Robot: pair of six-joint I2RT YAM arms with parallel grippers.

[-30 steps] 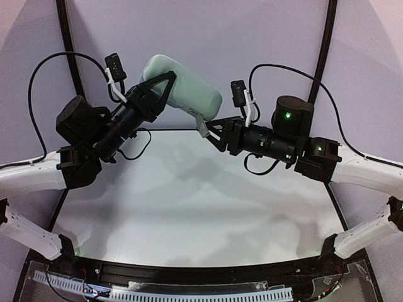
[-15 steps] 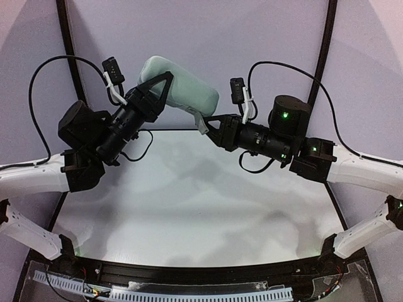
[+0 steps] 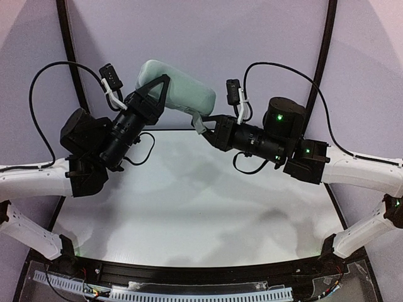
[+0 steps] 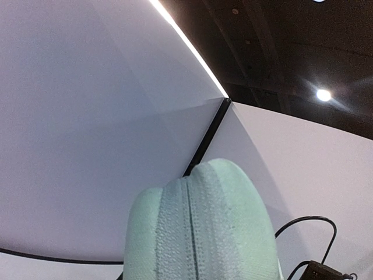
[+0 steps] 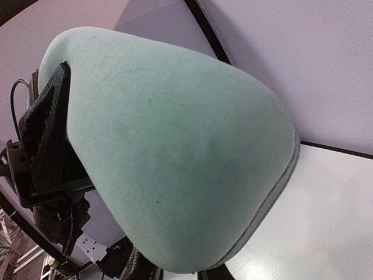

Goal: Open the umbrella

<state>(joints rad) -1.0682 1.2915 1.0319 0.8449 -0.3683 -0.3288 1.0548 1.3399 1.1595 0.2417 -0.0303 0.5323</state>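
top external shows no umbrella; i guess it hides in the soft, light, pale green zipped case [image 3: 182, 88] that my left gripper [image 3: 156, 93] squeezes up in the air. my right gripper [image 3: 208, 124] is at the grey zip tab [image 3: 199, 123], the spot to pull; pinched or not, i cannot tell.

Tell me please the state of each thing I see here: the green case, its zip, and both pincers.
Storage case: held in the air, tilted.
Zip: closed where it shows.
Left pincer: shut on the storage case.
Right pincer: at the grey tab on the case's end; grip unclear.
Umbrella: not in view.
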